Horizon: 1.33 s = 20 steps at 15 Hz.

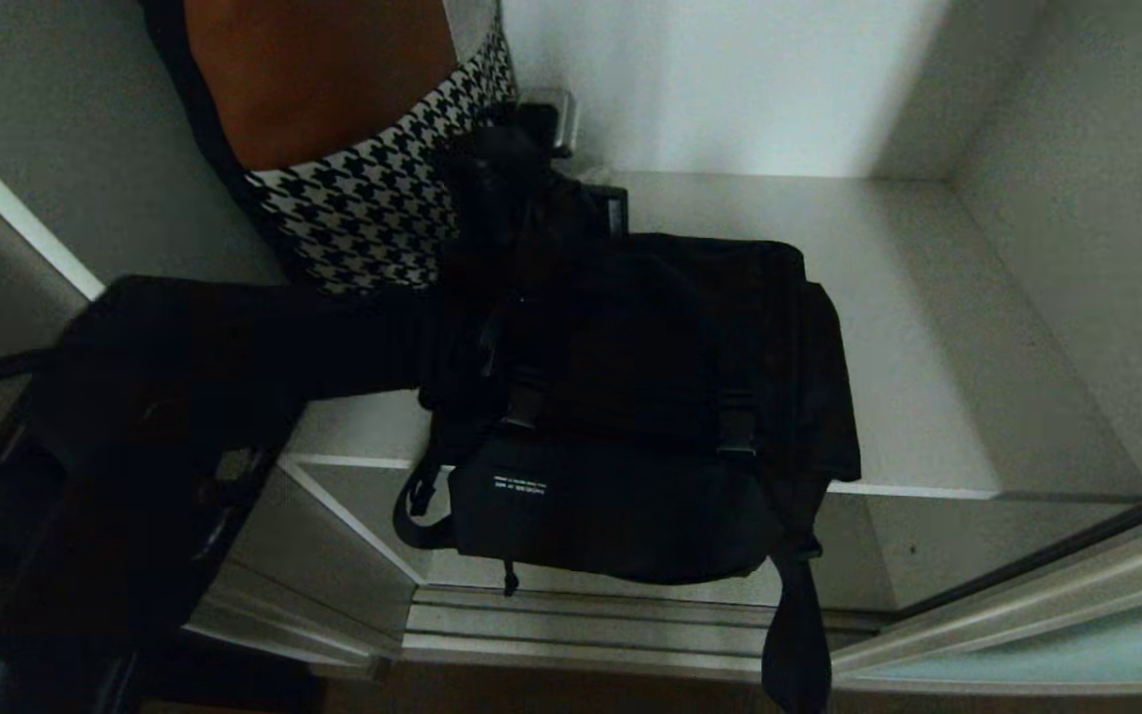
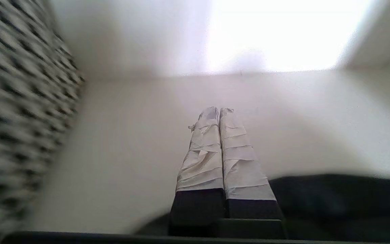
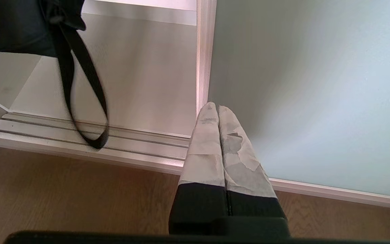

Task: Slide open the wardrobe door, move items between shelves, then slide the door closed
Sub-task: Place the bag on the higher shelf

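Head view: the black bag (image 1: 630,397) lies on a white-grey shelf (image 1: 928,337) at frame centre, its front pocket and 2 buckles overhanging the shelf's front edge toward the lower frame. Its long axis runs across the frame, roughly parallel to that edge; the flap end points to the rear wall. A webbing strap (image 1: 797,635) hangs from its lower right corner past the floor track (image 1: 581,620). A houndstooth-patterned bag (image 1: 373,208) with a brown upper part stands at upper left, just beside the black bag. The left arm (image 1: 234,347) reaches in from the left edge; the left gripper's tips are lost in the dark mass above the bag. The sliding wardrobe door (image 1: 1077,654), frosted pale glass in a silver frame, shows at lower right.

Left wrist view: the left gripper (image 2: 219,112) has both taped fingers pressed together with nothing between them, above bare shelf; black fabric fills the lower right, houndstooth the left edge.

Right wrist view: the right gripper (image 3: 217,106) is likewise closed and empty, near the door's frame edge, over wood floor (image 3: 63,196), which the head view barely shows. The strap's loop dangles at upper left.
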Available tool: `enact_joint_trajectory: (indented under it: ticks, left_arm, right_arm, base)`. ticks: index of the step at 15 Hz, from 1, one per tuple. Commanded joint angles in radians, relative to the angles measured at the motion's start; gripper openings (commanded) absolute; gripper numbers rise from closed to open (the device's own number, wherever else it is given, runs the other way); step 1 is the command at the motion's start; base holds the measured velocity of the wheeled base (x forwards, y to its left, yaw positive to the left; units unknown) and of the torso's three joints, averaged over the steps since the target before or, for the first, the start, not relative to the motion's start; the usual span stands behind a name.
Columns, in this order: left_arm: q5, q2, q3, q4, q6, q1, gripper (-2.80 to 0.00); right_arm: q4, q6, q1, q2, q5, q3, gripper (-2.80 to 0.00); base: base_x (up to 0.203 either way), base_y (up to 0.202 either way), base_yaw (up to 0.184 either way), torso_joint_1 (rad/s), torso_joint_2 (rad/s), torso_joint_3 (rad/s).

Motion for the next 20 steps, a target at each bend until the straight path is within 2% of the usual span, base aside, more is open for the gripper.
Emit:
enact_joint_trajectory:
  ticks: [1, 3, 6, 7, 9, 10, 12, 14, 15, 16, 20]
  left_arm:
    - [-0.006, -0.157, 0.001, 0.143, -0.025, -0.006, -2.80]
    - [0.007, -0.224, 0.007, 0.267, -0.038, -0.031, -2.80]
    - [0.016, -0.335, 0.016, 0.592, -0.012, -0.047, -2.80]
    - [-0.041, -0.369, 0.018, 0.705, 0.049, -0.047, -2.80]
    - [-0.205, -0.409, 0.049, 0.846, 0.242, -0.040, -2.80]
    - [-0.257, -0.417, 0.073, 0.891, 0.357, -0.028, -2.80]
    - [-0.319, -0.415, 0.095, 0.977, 0.553, -0.013, -2.80]
    - [-0.334, -0.413, 0.097, 1.097, 0.647, -0.008, -2.80]
    - [-0.340, -0.413, 0.091, 1.192, 0.693, -0.006, -2.80]
    - [-0.360, -0.415, 0.078, 1.293, 0.779, -0.002, -2.80]
    - [-0.416, -0.405, 0.015, 1.539, 0.905, 0.001, -2.80]
  right_arm:
    - [0.000, 0.000, 0.000, -0.001, 0.001, 0.000, -2.80]
    - [0.000, 0.000, 0.000, -0.001, 0.001, 0.000, -2.80]
    - [0.000, 0.000, 0.000, -0.001, 0.001, 0.000, -2.80]
    - [0.000, 0.000, 0.000, -0.001, 0.001, 0.000, -2.80]
    - [0.000, 0.000, 0.000, -0.001, 0.001, 0.000, -2.80]
    - [0.000, 0.000, 0.000, -0.001, 0.001, 0.000, -2.80]
    - [0.000, 0.000, 0.000, -0.001, 0.001, 0.000, -2.80]
    - [0.000, 0.000, 0.000, -0.001, 0.001, 0.000, -2.80]
    - [0.000, 0.000, 0.000, -0.001, 0.001, 0.000, -2.80]
    - [0.000, 0.000, 0.000, -0.001, 0.001, 0.000, -2.80]
    - [0.000, 0.000, 0.000, -0.001, 0.001, 0.000, -2.80]
  base:
    - [0.000, 0.000, 0.000, 0.000, 0.00, 0.000]
    - [0.000, 0.000, 0.000, 0.000, 0.00, 0.000]
    - [0.000, 0.000, 0.000, 0.000, 0.00, 0.000]
    - [0.000, 0.000, 0.000, 0.000, 0.00, 0.000]
    - [0.000, 0.000, 0.000, 0.000, 0.00, 0.000]
    - [0.000, 0.000, 0.000, 0.000, 0.00, 0.000]
    - [0.000, 0.000, 0.000, 0.000, 0.00, 0.000]
    - [0.000, 0.000, 0.000, 0.000, 0.00, 0.000]
    - [0.000, 0.000, 0.000, 0.000, 0.00, 0.000]
    - [0.000, 0.000, 0.000, 0.000, 0.00, 0.000]
    - [0.000, 0.000, 0.000, 0.000, 0.00, 0.000]
